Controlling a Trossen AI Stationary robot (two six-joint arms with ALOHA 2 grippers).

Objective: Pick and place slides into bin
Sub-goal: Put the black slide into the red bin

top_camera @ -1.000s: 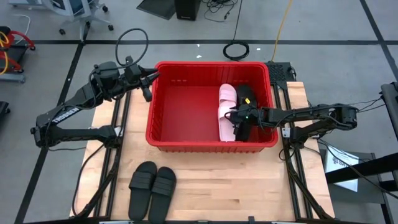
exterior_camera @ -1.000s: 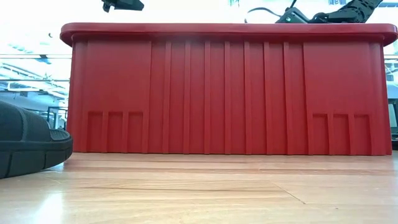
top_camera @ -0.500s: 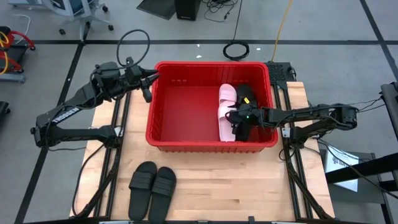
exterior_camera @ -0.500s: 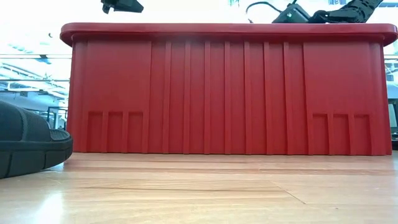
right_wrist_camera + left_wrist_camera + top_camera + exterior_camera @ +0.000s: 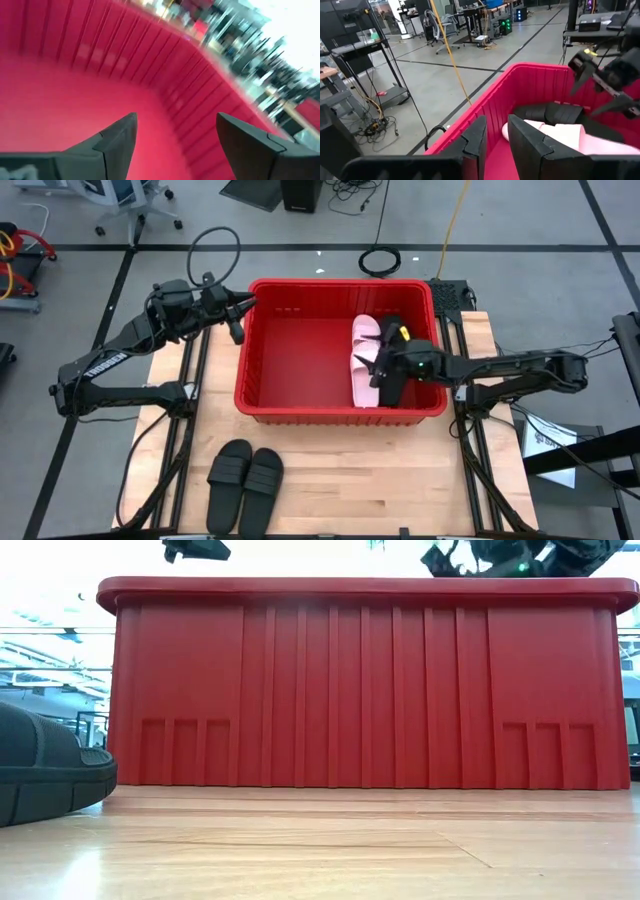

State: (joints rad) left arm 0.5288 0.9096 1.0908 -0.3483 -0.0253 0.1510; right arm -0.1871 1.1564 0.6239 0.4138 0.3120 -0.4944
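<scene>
The red bin (image 5: pixel 300 395) stands mid-table. In its right part lie light pink slides (image 5: pixel 364 352) and a black slide (image 5: pixel 394 332), resting on the floor and partly on each other. They also show in the left wrist view (image 5: pixel 560 131). Two more black slides (image 5: pixel 246 474) lie side by side, soles down, on the table in front of the bin. My right gripper (image 5: pixel 380 372) hovers open and empty over the slides in the bin, above the rim (image 5: pixel 480 555). My left gripper (image 5: pixel 238 318) waits at the bin's far left corner, fingers a narrow gap apart (image 5: pixel 497 135).
The bin's tall ribbed wall (image 5: pixel 360 690) fills the low view, with a black slide's end (image 5: pixel 45 770) at its left. The bare wooden table (image 5: pixel 380 480) lies in front of the bin. Cables and chairs stand on the floor beyond the table.
My right gripper has risen out of the bin's right part to above the rim and moved a little toward the bin's far side. The slides in the bin lie where they were.
</scene>
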